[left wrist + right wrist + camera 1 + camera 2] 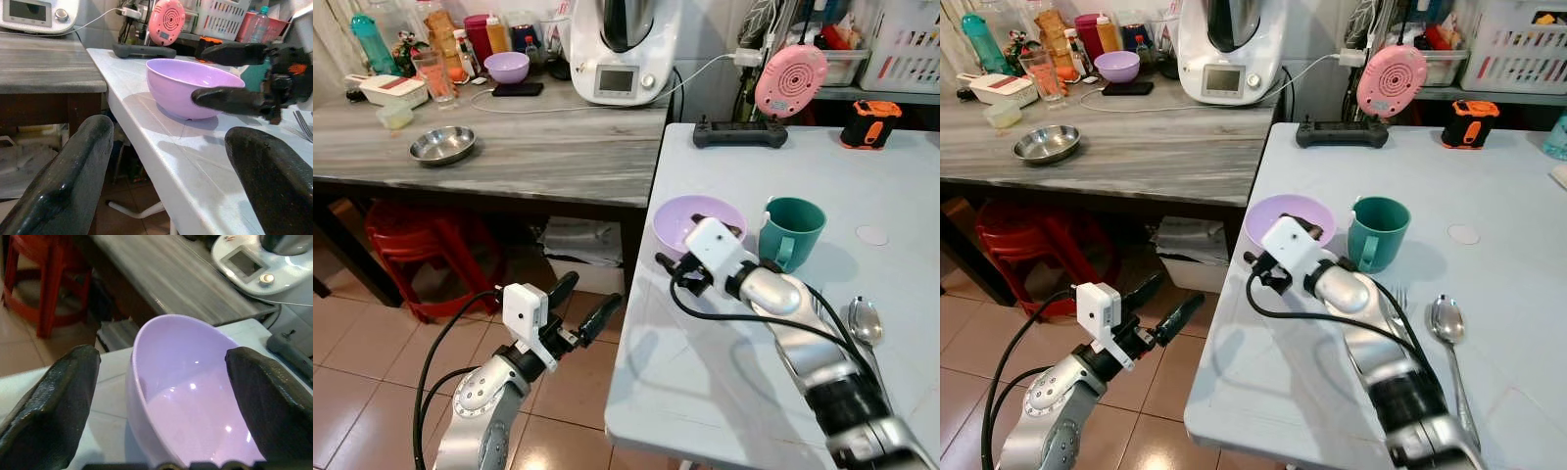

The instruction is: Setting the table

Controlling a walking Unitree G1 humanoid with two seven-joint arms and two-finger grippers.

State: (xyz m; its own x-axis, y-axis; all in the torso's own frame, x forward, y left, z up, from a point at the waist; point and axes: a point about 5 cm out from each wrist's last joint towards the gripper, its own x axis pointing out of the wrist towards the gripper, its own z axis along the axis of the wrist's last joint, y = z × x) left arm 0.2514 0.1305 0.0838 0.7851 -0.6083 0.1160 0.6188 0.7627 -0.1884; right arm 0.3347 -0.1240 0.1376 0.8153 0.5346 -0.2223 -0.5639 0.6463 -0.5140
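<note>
We are reaching our right gripper (pixel 161 382), fingers spread, around the light, slippery purple bowl (pixel 690 223) near the table's (pixel 705 392) left edge, judging its rim the best hold, while our left gripper (pixel 579 308) is hanging open.

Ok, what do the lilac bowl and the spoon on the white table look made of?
Lilac bowl: likely plastic, glossy, with soft highlights and uniform colour in the right wrist view. Spoon: likely stainless steel, mirror-bright reflections.
</note>
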